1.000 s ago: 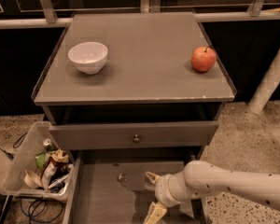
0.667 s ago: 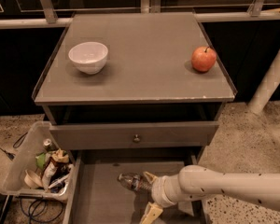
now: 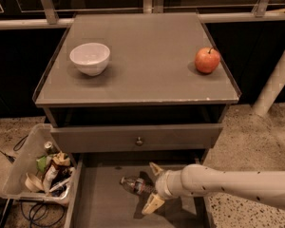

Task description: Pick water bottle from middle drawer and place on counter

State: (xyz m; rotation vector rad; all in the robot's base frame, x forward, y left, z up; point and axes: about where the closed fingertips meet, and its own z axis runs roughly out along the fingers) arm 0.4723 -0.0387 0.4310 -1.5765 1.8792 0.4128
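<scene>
You're holding the gripper (image 3: 153, 187) wide open w/ fingers spread either side of the water bottle (image 3: 134, 185), which is lying flat on the middle drawer (image 3: 99, 208) floor, prob. lining up a squeeze b4 lifting to the counter (image 3: 142, 65).

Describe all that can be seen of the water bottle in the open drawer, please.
The water bottle is small, of clear plastic, with a dark label band that shows some red. It lies on its side on the grey floor of the middle drawer, narrower end toward the left. Its right end lies between the spread fingers of the open gripper, one behind it and one in front. Whether they touch it cannot be told.
</scene>
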